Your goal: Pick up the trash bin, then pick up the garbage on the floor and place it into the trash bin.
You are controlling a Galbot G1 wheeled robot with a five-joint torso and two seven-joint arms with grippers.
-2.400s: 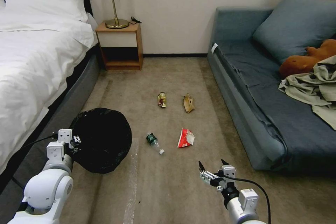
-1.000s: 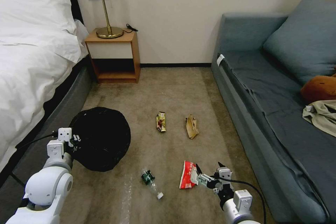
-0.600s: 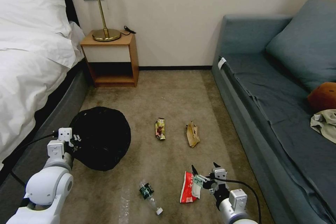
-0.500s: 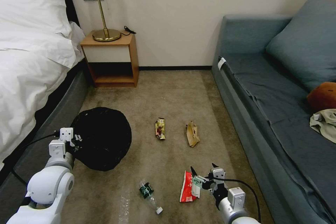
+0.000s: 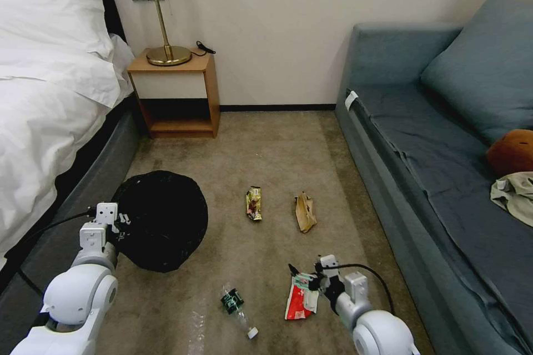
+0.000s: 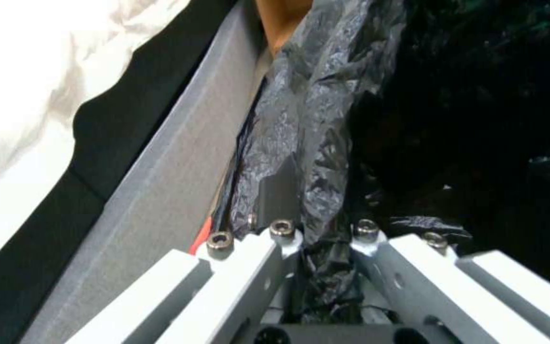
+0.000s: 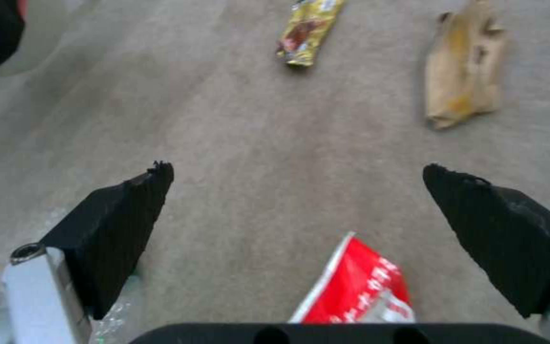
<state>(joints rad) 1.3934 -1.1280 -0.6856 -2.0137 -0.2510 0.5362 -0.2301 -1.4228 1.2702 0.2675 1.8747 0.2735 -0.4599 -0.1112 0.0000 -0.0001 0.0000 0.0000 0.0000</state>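
Red-and-white wrapper (image 5: 300, 298) is the piece in play right now. It's lying on the carpet just under the right pincer (image 5: 302, 279), which hangs low over its far end with both black fingers (image 7: 119, 217) spread wide apart. From the right wrist view the wrapper (image 7: 358, 286) sits between the fingers but closer to the wrist than the tips, so my guess is the pincer needs to pull back a touch or tilt down before it closes. Its long axis runs roughly toward and away from the robot, so the fingers would close across the narrow way, which looks fine.

Left pincer (image 5: 117, 221) is clamped on the black bag folded over the rim of the trash bin (image 5: 161, 219), which sits by the bed (image 5: 50, 122); the left wrist view shows crinkly plastic pinched between its fingers (image 6: 275, 248).

Other garbage: the bottle (image 5: 237, 308) sits left of the wrapper, and the gold wrapper (image 5: 254, 203) and brown paper (image 5: 305, 212) lie farther out. Right arm is clearly the nearer one.
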